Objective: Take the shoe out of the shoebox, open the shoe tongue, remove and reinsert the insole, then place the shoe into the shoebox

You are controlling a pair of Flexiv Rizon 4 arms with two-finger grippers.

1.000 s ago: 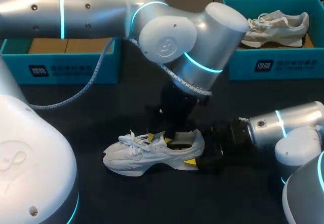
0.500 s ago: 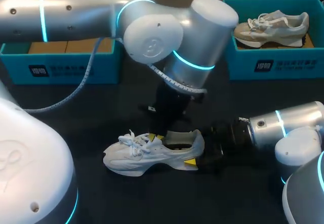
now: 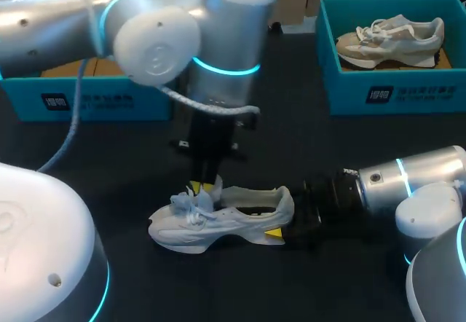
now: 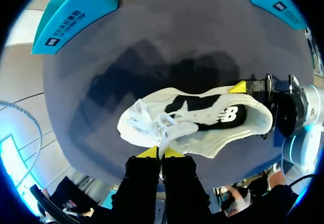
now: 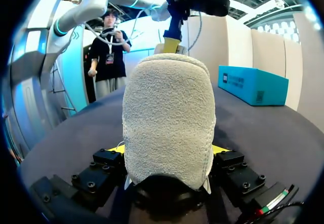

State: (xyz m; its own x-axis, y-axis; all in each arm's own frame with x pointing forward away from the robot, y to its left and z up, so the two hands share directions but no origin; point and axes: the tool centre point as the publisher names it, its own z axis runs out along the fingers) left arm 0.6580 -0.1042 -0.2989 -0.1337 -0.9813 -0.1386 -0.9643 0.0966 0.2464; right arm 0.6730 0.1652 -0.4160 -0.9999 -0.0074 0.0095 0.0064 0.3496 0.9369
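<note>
It looks like a robotics lab: the left arm (image 3: 58, 16) and the right arm (image 3: 415, 180), both silver with glowing cyan rings, hang over a black table (image 3: 116, 162), and beyond the left gripper (image 3: 206, 186) stand 2 turquoise boxes, the left shoebox (image 3: 95, 103) and the right shoebox (image 3: 408, 92).

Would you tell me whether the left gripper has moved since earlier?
Yes: the left gripper shifted along the unmoved white shoe, from its opening toward its toe.

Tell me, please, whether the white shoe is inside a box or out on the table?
Out: the white shoe stands on its sole on the table, apart from the left box and the right box.
</note>
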